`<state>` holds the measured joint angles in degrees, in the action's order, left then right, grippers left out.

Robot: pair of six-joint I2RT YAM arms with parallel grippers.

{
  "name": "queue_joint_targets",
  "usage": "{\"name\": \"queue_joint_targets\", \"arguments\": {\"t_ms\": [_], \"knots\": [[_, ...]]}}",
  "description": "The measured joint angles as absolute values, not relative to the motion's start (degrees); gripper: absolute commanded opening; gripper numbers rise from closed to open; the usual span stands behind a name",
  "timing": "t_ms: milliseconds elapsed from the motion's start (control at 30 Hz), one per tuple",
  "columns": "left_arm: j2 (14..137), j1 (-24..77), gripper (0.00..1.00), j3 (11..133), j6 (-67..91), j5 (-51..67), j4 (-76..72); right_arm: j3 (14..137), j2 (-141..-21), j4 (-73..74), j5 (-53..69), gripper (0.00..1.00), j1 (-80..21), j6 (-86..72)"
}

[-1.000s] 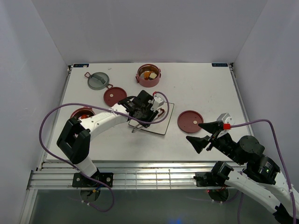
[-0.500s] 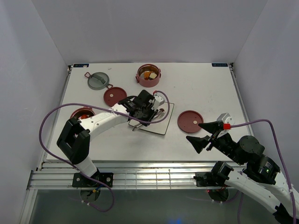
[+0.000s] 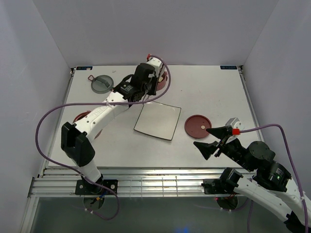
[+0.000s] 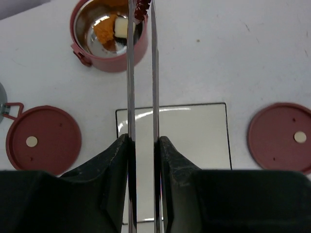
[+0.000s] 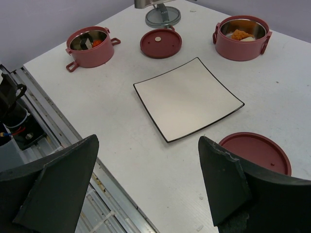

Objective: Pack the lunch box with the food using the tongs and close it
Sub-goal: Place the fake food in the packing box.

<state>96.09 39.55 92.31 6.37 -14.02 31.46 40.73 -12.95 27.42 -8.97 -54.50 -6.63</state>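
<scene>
The left end effector [image 4: 142, 145] is clenched on the tongs [image 4: 130, 73]. Its fingers press the two blades partly together, so the gap between them is narrow. The tips reach over the far bowl [image 4: 112, 62]. A small dark red piece [image 4: 141, 6] seems pinched between them, but it sits at the picture's edge and I cannot be sure. I judge the arm is stretched so far because the piece must be let go above this bowl, where orange and white food [image 4: 104, 31] already lies.

No food shows on the square plate [image 5: 187, 99]. The other bowl [image 5: 90, 56] also has pieces inside. A red lid [image 5: 160, 43], a second red lid [image 5: 255, 153] and the grey-green lid [image 3: 102, 83] lie apart on the surface [image 5: 291, 73], so closing is not yet begun.

The right end effector [image 5: 148, 160] is released, with its jaws wide. It holds nothing and hangs near the second red lid, probably ready for it.
</scene>
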Motion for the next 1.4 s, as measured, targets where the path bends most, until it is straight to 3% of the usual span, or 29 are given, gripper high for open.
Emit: {"name": "queue_joint_targets", "arguments": {"t_ms": [400,833,1400], "knots": [[113.43,33.12,0.17,104.47,7.27,-14.57,30.37,40.73,-12.93,27.62,-9.15,0.89,-54.78,-6.63],[117.40,32.29,0.27,104.73,6.87,-10.96,27.73,40.73,-12.93,27.79,-9.74,0.89,-54.89,-6.61],[121.03,31.07,0.53,104.84,6.90,-10.24,26.68,40.73,-12.93,28.56,-10.37,0.89,-55.16,-6.61]]}}
